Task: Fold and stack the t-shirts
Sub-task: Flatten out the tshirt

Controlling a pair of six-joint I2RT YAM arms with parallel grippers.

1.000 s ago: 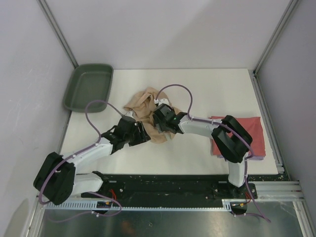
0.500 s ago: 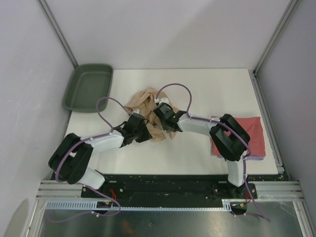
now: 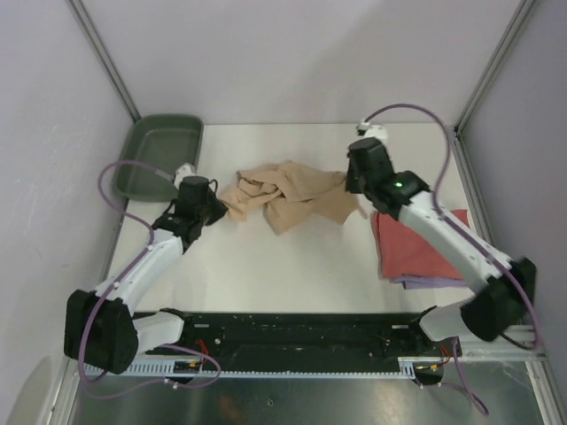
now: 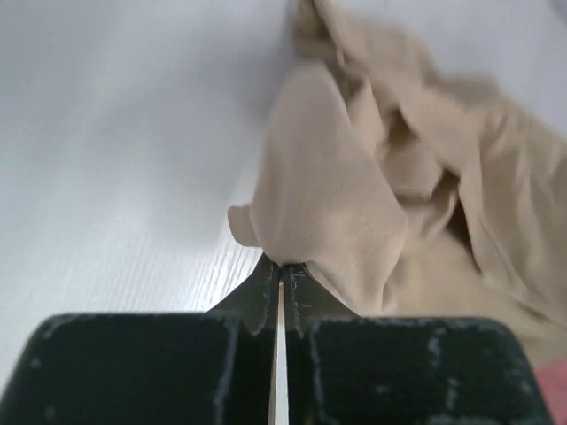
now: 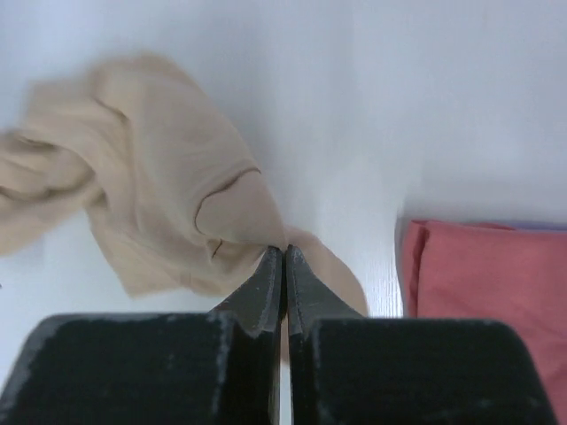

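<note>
- Both arms have swung wide since a second ago: they were huddled over a bunched heap mid-table, and now the left gripper (image 3: 215, 211) sits out near the dark green tray (image 3: 133, 170) while the right gripper (image 3: 358, 189) is off toward the far right
- And the tan t-shirt (image 3: 288, 197) has gone with them, from a crumpled ball to a drawn-out band strung between the two grippers on the white table (image 3: 292, 274)
- Left gripper: jaws pressed together on the shirt's left end, with a rounded flap of beige cloth standing up over the tips in the left wrist view
- Right gripper: jaws also together, nipping the shirt's right end just where a curved seam shows in the right wrist view
- Cloth reads thin, matte and beige; it is still twisted and rumpled through the middle, with deep folds and a lobe sagging toward the near edge
- Over on the right, the coral-red t-shirt (image 3: 416, 243) lies folded flat into a rectangle, a strip of bare table between it and the tan shirt's end
- Pale lavender t-shirt (image 3: 423, 283) sits under the red one, with only its near edge peeking out
</note>
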